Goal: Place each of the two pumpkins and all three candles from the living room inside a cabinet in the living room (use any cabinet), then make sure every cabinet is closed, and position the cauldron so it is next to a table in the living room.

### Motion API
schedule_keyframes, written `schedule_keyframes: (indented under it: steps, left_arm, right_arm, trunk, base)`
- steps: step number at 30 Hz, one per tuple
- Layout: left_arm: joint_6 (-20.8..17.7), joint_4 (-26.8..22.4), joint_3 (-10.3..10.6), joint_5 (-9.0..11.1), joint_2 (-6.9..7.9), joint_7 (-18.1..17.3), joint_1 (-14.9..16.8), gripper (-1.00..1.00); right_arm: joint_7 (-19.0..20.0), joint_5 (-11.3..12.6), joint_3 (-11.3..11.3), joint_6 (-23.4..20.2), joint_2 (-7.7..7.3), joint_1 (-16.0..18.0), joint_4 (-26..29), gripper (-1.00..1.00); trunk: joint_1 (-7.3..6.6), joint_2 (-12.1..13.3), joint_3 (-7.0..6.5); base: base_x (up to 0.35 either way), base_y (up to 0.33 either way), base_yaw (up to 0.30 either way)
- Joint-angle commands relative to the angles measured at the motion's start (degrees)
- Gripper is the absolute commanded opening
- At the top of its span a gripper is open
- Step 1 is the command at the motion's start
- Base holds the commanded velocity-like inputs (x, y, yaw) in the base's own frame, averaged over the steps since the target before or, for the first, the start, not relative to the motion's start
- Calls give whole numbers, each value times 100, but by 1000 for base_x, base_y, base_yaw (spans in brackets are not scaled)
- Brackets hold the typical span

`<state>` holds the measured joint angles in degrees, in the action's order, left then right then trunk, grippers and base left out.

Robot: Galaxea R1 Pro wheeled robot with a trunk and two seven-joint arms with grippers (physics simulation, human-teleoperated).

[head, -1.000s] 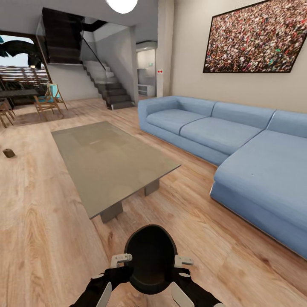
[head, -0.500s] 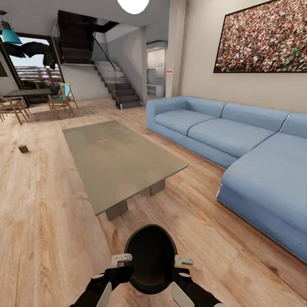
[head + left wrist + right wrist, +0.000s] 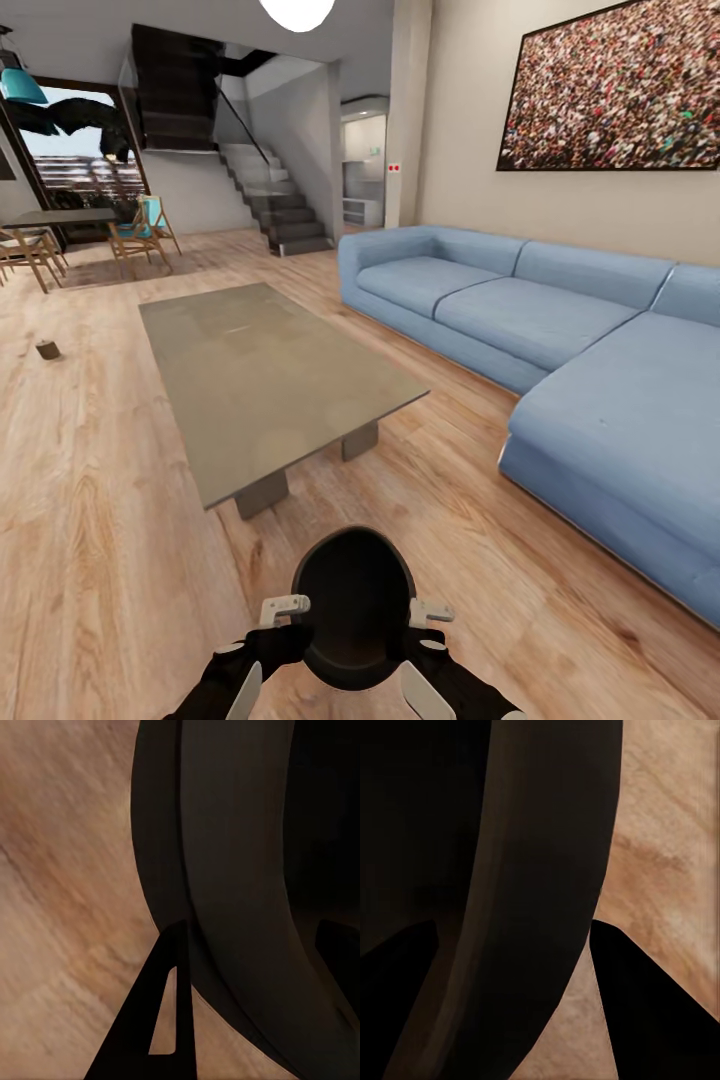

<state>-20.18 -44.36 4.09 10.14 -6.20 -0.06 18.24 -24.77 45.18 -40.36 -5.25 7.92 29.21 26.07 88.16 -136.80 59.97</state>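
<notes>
Both claws pinching the black cauldron [image 3: 353,610] by its rim — left gripper [image 3: 283,612], right gripper [image 3: 428,615] — above wood floor [image 3: 90,520], near the table [image 3: 270,375].

We're in a home, an open-plan living room: a big blue sectional sofa [image 3: 560,340] along the wall, a low coffee table [image 3: 270,380] on a pale wood floor [image 3: 90,500], a large framed picture [image 3: 610,95] above, a staircase [image 3: 275,205] behind, and dining chairs [image 3: 135,235] by a bright window.
</notes>
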Motion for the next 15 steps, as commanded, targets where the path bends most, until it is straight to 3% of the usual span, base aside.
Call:
schedule_keyframes:
  steps: [1,15]
  left_arm:
    - [-30,-11,57,146,-4,-11,4,-100]
    - [-30,-11,56,146,-4,-11,4,-100]
  right_arm:
    - [-46,113,-191,-24,25,5,12,-100]
    - [-59,113,-191,-28,25,5,12,-100]
  trunk:
    - [0,-3,4]
    - [0,-3,4]
  base:
    - [188,-26,0]
    - [185,-40,0]
